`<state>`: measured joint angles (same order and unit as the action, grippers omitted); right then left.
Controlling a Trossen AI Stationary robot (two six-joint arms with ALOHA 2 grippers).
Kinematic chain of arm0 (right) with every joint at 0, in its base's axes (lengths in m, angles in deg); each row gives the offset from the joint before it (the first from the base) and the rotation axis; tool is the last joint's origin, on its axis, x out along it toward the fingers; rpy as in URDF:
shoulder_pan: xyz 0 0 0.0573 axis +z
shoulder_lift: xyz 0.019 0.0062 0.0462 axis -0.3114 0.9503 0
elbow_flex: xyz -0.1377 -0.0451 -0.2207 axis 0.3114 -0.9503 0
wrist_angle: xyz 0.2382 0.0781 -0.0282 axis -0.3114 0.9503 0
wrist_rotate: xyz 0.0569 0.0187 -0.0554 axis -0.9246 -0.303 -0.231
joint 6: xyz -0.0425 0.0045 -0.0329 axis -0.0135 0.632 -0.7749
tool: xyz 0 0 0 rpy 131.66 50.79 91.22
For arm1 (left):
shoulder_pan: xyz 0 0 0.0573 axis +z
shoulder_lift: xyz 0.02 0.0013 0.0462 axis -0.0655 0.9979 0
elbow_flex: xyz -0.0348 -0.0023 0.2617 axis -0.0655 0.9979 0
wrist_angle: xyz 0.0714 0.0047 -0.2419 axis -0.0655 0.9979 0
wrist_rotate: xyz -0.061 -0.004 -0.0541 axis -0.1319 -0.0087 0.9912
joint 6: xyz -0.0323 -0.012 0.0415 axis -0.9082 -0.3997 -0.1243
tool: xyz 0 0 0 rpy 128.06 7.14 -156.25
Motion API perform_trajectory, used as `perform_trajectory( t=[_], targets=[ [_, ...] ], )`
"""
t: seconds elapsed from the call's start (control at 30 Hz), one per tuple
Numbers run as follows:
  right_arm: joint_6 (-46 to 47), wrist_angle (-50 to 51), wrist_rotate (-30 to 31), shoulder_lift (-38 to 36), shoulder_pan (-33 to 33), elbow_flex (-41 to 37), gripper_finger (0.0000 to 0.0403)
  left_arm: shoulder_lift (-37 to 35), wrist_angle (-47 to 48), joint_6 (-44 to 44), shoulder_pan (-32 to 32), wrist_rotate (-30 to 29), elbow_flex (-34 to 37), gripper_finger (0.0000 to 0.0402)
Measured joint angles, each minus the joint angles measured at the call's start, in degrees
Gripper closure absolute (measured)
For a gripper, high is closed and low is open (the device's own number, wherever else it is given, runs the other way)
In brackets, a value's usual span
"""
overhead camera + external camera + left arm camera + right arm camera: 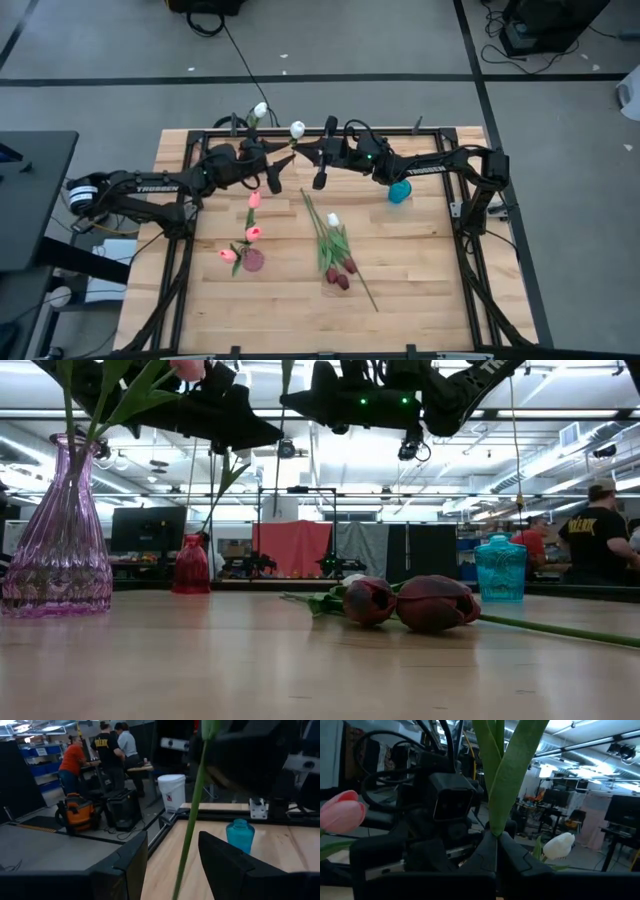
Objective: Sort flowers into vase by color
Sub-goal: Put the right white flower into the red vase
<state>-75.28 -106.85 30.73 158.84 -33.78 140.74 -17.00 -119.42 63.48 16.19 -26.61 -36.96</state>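
Note:
My right gripper (303, 152) (496, 837) is shut on a white tulip (297, 128), held high over the table's far middle. My left gripper (283, 163) (172, 837) is open, with a finger on either side of that tulip's stem (192, 820) and a gap showing. Another white tulip (260, 110) (559, 845) stands in the red vase (190, 565). Three pink tulips (254, 200) stand in the pink vase (253, 260) (62, 540). A white tulip (333, 220) and maroon tulips (340, 278) (435, 603) lie flat on the table. The blue vase (399, 190) stands alone. My right gripper pinches the white tulip's stem between its two fingers where the long green leaves fork (495, 825). The fingers come in about level from the table's right side and lie across the stem. The tulip is roughly upright and lifted clear of the table.
The black frame (420, 130) runs around the wooden table (420, 290). The two grippers are close together above the red vase. People (107, 750) stand in the room beyond the table, near an orange vacuum (77, 812) and a white bucket (171, 792).

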Motion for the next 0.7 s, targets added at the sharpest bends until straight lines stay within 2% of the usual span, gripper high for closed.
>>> perform_trajectory(
  t=[0.17, 0.23, 0.3, 0.37, 0.43, 0.7],
  targets=[
    [0.0, -0.6, 0.4, 0.0, 0.0, 0.0, 0.0393, 2.0, -2.1, 0.0, 0.0, 2.4, -0.9, 0.0223],
    [0.0, -0.5, 0.4, 0.0, 0.0, 0.0, 0.0392, 2.8, -2.8, 0.0, 0.0, 3.5, -0.9, 0.0243],
    [0.1, -0.5, 0.4, 0.0, 0.0, 0.0, 0.0387, 3.4, -3.6, -0.1, 0.0, 3.9, -0.9, 0.0287],
    [0.2, -0.1, 0.4, 0.0, 0.0, 0.0, 0.0379, 3.5, -3.5, -0.1, 0.0, 4.0, -0.9, 0.0352],
    [1.1, 0.4, 0.4, 0.0, 0.0, 0.0, 0.0366, 3.2, -3.7, -0.2, 0.1, 4.5, -0.9, 0.0384],
    [4.7, 7.8, 0.4, -1.1, 0.0, 0.0, 0.0287, -2.8, 0.5, -2.7, 3.2, 4.6, 0.3, 0.0394]
  ],
)
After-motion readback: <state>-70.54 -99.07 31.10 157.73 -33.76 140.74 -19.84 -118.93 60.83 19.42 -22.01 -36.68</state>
